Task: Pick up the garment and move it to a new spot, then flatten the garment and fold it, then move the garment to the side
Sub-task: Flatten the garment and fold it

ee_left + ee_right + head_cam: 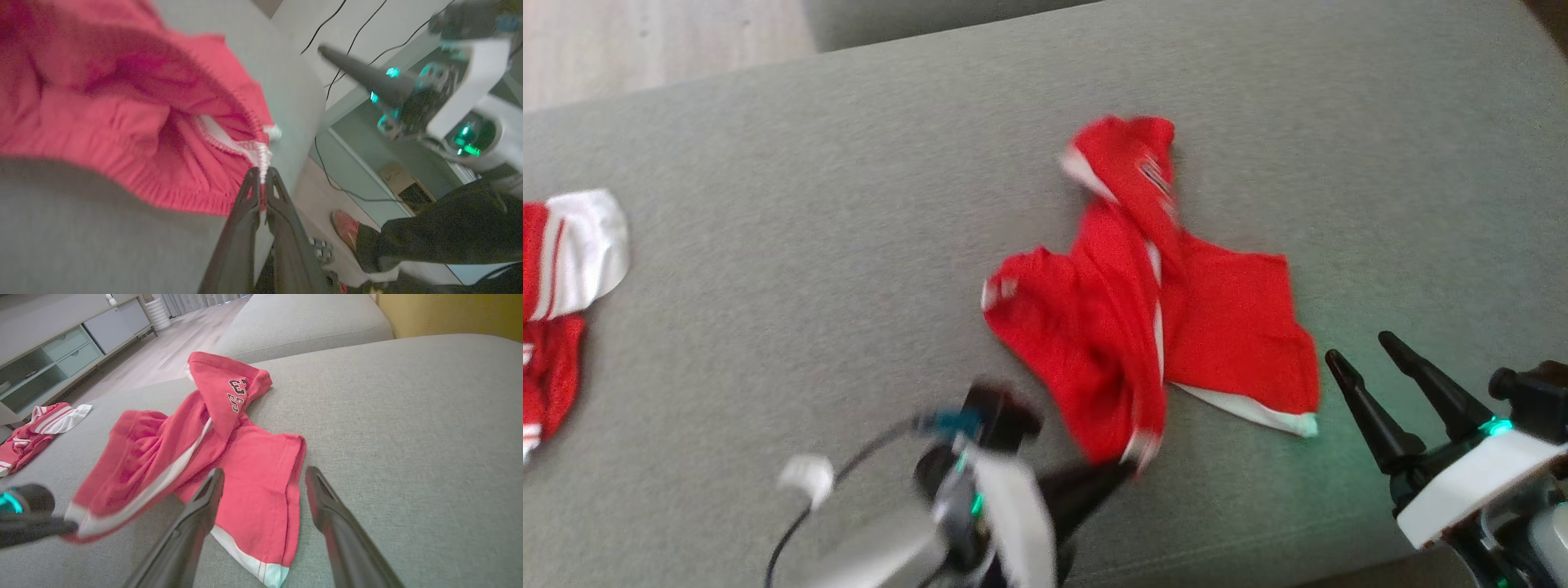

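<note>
The garment (1217,327), red with white trim, lies crumpled about the middle of the sofa (768,204), twisted rather than flat. Its long axis runs away from the robot: a narrow folded end with printed numbers on the far side, the wider bulk toward the near edge.

The left hand (1123,472) is clenched on the nearest tip of that bulk. In the left wrist view its two fingers are pressed together on a pinch of white-edged hem, with the cloth gathered just beyond them. In the right wrist view that held edge seems raised a little off the sofa.

The right hand (1356,347) is released, its fingers spread wide and holding nothing. It sits just beside the garment's near right corner, the one with the white band. In its own wrist view that corner lies between the open fingers and just ahead of them, apart from both.

So the garment stretches ahead and to the right of the left hand, and ahead and to the left of the right hand. The right hand is plainly the nearer to the free corner. Held by one tip alone, the cloth would likely hang in a twist when lifted; a grip on that second corner should spread it.

A second red and white garment (564,269) lies well apart at the sofa's left side, with open sofa between the two
</note>
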Tool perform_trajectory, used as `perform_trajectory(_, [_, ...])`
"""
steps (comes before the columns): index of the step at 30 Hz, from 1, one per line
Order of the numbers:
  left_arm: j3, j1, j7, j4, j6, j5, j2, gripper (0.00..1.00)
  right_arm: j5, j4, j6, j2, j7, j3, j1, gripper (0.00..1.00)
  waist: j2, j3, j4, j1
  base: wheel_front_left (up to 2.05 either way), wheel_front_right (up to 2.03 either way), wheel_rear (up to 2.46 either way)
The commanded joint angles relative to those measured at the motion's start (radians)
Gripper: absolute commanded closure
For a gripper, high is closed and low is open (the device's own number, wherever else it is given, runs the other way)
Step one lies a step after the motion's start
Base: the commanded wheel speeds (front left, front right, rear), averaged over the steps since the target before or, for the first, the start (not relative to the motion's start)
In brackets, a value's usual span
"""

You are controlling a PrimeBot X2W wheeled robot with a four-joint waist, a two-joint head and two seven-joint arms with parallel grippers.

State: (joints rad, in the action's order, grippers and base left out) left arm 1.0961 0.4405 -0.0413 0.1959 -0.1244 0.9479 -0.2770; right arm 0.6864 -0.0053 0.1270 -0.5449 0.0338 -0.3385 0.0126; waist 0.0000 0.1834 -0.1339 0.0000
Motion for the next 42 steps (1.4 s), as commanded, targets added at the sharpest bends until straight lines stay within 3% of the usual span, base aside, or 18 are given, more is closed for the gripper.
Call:
perform_trajectory(1, [-0.026,0.032,0.003,-0.031,-0.005,0.001,-0.036,1.0,0.006,-0.032,0.004,-0.034,-0.009,0.002,-0.008,0.0,0.0,0.013,0.031,0.0,0.0,0.0,0.0])
perform_trajectory(6, [0.0,-0.034,0.021,-0.009,0.014,-0.015,-0.075,1.0,0.004,-0.045,0.004,-0.048,0.006,0.014,-0.007,0.0,0.0,0.022,0.095,0.0,0.0,0.0,0.0])
perform_trajectory(11, [0.002,-0.046,0.073,0.02,0.065,-0.089,-0.125,1.0,-0.006,-0.072,0.004,-0.073,0.047,-0.002,-0.035,0.0,0.0,0.024,0.179,0.0,0.0,0.0,0.0])
perform_trajectory(18, [-0.036,-0.028,0.165,0.053,0.124,-0.134,-0.121,1.0,0.007,-0.045,0.004,-0.091,0.191,-0.181,-0.276,0.0,0.0,0.014,0.264,0.0,0.0,0.0,0.0])
perform_trajectory(33, [-0.005,0.016,0.201,0.12,0.092,-0.162,-0.048,1.0,0.109,0.261,0.004,-0.176,0.388,-0.549,-0.653,0.0,0.0,0.015,0.363,0.0,0.0,0.0,0.0])
perform_trajectory(34, [-0.005,0.017,0.205,0.123,0.091,-0.162,-0.044,1.0,0.13,0.27,0.004,-0.18,0.4,-0.571,-0.664,0.24,0.0,0.015,0.365,0.0,0.0,0.0,0.0])
perform_trajectory(35, [-0.006,0.018,0.209,0.127,0.09,-0.161,-0.041,1.0,0.15,0.276,0.004,-0.184,0.405,-0.589,-0.675,0.77,0.0,0.015,0.366,0.0,0.0,0.0,0.0])
perform_trajectory(36, [-0.009,0.019,0.216,0.129,0.09,-0.161,-0.038,1.0,0.172,0.279,0.004,-0.187,0.404,-0.603,-0.685,1.0,0.0,0.016,0.365,0.0,0.0,0.0,0.0])
perform_trajectory(42, [-0.064,0.016,0.275,0.121,0.1,-0.148,-0.025,1.0,0.25,0.291,0.004,-0.216,0.275,-0.626,-0.717,1.0,0.0,0.002,0.327,0.0,0.0,0.0,0.0])
